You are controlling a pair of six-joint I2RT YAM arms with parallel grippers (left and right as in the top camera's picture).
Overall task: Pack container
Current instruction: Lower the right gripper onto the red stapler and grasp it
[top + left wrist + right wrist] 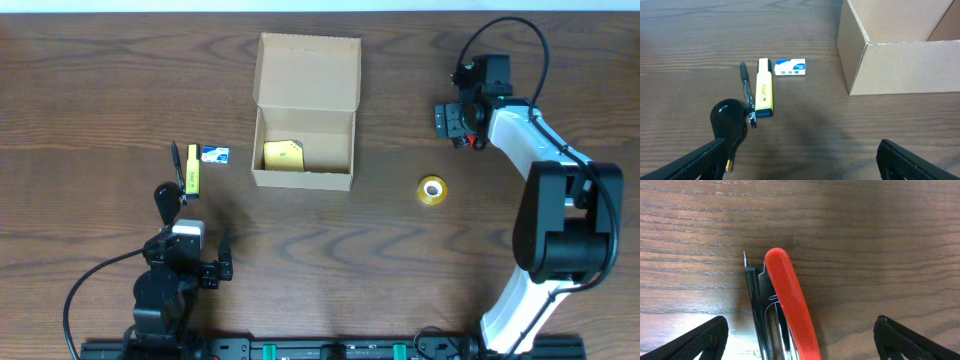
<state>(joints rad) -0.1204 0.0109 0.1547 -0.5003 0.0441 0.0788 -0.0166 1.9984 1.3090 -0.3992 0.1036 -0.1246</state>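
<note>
Two hands gape: left hand point(801, 145) idle, right hand point(801, 330) over far-right red plastic stapler point(790, 295); I'd say it should lower and clamp next, bound for the tan cardboard box point(300, 180).

The container point(303, 150) is unblocked from above, only a yellow item point(283, 154) being lodged in its left half. Bare counter point(390, 100) is found on its right, broken by a tape roll point(432, 190); a highlighter point(192, 170) and a small box point(214, 154) are set near its left wall.

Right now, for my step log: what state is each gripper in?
Left gripper: open, empty.
Right gripper: open, straddling the red stapler and pen, gripping neither.
</note>
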